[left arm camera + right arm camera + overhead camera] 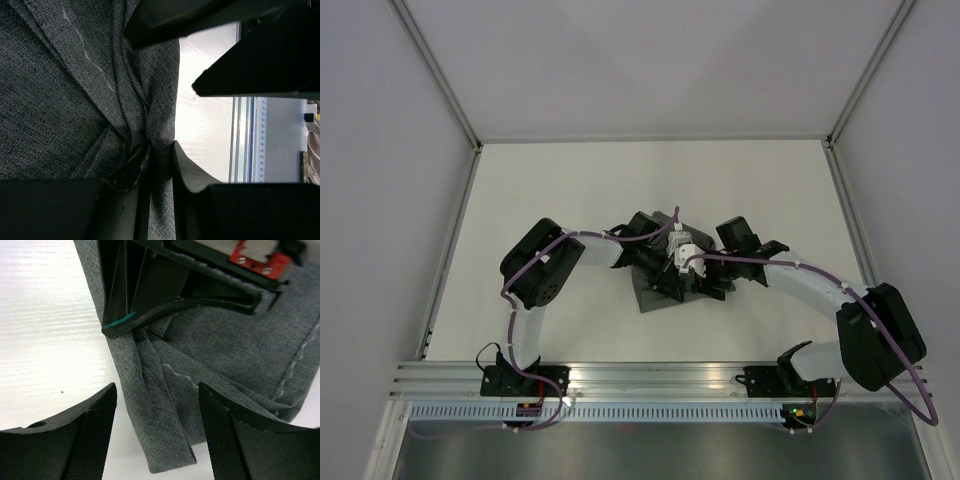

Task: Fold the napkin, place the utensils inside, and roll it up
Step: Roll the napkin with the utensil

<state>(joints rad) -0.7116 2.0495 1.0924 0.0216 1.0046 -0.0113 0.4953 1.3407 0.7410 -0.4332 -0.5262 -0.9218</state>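
Napkin (pixel 225 355) bunched at centre of counter (pixel 45 340), under both arms. Left claw (pixel 152 162) clamped tight on a gathered fold of it. Right claw (pixel 157 387) spread wide, gripping nothing, above the napkin's folded edge.

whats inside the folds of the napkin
Only grey cloth shows: the napkin is bunched into creases and pinched by the left gripper. No utensil is visible, but the overlapping layers cover its inside, so one could be hidden.

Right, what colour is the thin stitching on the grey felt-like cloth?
Pale whitish stitched line on the dark grey napkin, clearest in right wrist view.
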